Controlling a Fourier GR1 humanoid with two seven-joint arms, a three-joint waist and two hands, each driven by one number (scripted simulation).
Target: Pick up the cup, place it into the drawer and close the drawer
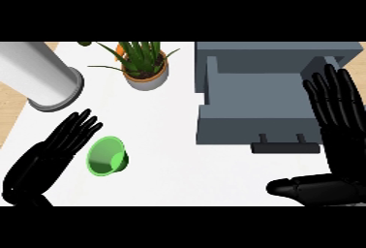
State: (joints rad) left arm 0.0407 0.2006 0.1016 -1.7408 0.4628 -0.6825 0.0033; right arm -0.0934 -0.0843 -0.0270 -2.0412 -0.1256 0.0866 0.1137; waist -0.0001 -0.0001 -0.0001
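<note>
1. While the green cup point(107, 156) is out on the white counter point(178, 145), at lower left in the view, nothing holds it. It's tipped, not upright, with its mouth facing up and toward the left.
2. The left hand point(52, 154) is released, fingers straight and slightly spread, pointing up and to the right. It's just beside the cup on its left. Can't tell if its edge touches the rim.
3. The right hand point(334, 121) is also released, at the right edge of the view. Fingers are straight and point away from the robot, and the thumb point(297, 186) sticks out to the left. It holds nothing.
4. The right hand's fingers overlap the right side of the drawer point(250, 97) in the view. Contact or hovering: can't tell.
5. The grey drawer is open, pulled toward the robot out of its grey housing point(279, 48), and its inner floor shows.
6. The drawer handle point(286, 145) is a dark bar on the near front face, just left of the right hand's palm.
7. Cup and drawer are well apart, with bare counter between them.
8. A potted plant point(146, 63) in a pale pot stands at the far side, left of the drawer.
9. A large pale cylinder point(43, 77) stands at far left, beyond the left hand's fingertips.
</note>
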